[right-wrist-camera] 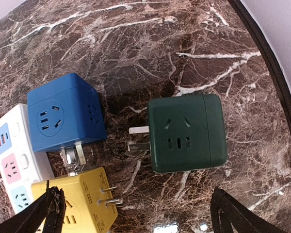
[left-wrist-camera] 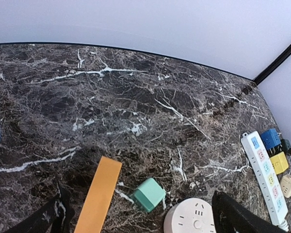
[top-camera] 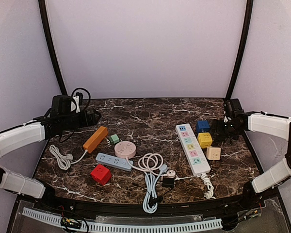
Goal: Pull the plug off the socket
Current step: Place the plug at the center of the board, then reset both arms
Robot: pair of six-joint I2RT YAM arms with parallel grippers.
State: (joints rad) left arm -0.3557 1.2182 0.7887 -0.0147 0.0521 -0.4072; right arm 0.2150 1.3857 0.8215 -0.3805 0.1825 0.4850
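Note:
My left gripper (top-camera: 90,118) hangs open above the back left of the table. In the left wrist view its fingers (left-wrist-camera: 235,216) straddle an orange power strip (left-wrist-camera: 99,194), a mint cube adapter (left-wrist-camera: 149,194) and a round pink socket (left-wrist-camera: 196,219). My right gripper (top-camera: 223,130) is open over the cube adapters at the right. In the right wrist view its fingers (right-wrist-camera: 41,213) frame a dark green cube (right-wrist-camera: 186,132), a blue cube (right-wrist-camera: 65,114) and a yellow cube (right-wrist-camera: 75,204), all lying loose with bare prongs. I cannot tell which plug sits in a socket.
A long white strip with coloured sockets (top-camera: 192,148) lies right of centre, with a beige cube (top-camera: 213,153) beside it. A light blue strip (top-camera: 113,161), a red cube (top-camera: 101,174), coiled white cable (top-camera: 150,162) and a black plug (top-camera: 168,183) lie near the front.

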